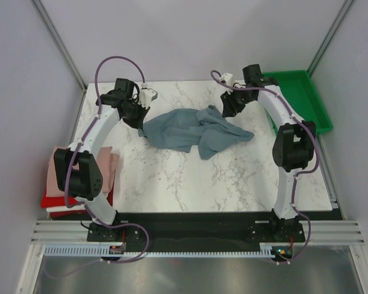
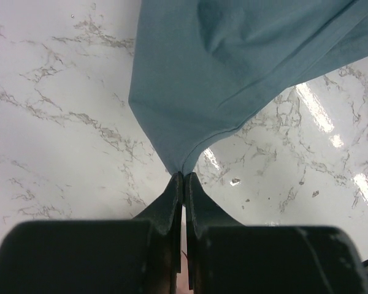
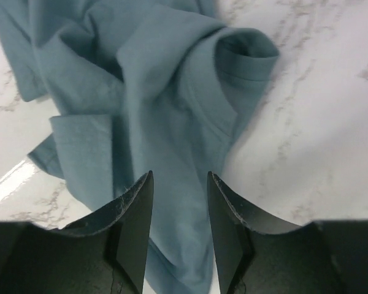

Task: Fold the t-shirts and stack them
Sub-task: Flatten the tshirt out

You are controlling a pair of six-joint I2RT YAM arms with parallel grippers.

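My left gripper (image 2: pixel 184 179) pinches a pointed corner of the blue-grey t-shirt (image 2: pixel 233 73), jaws pressed together on the cloth. From there the fabric fans out over the white marble tabletop (image 2: pixel 55 135), which shows glare on the right.

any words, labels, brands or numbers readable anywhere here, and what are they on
No text can be read in any view.
Blue-grey shirt: plain, no print or tag showing.
Folded stack: no print visible.
Green tray: no lettering visible.
Small parts at the arm bases: too small to tell whether they bear any marking.
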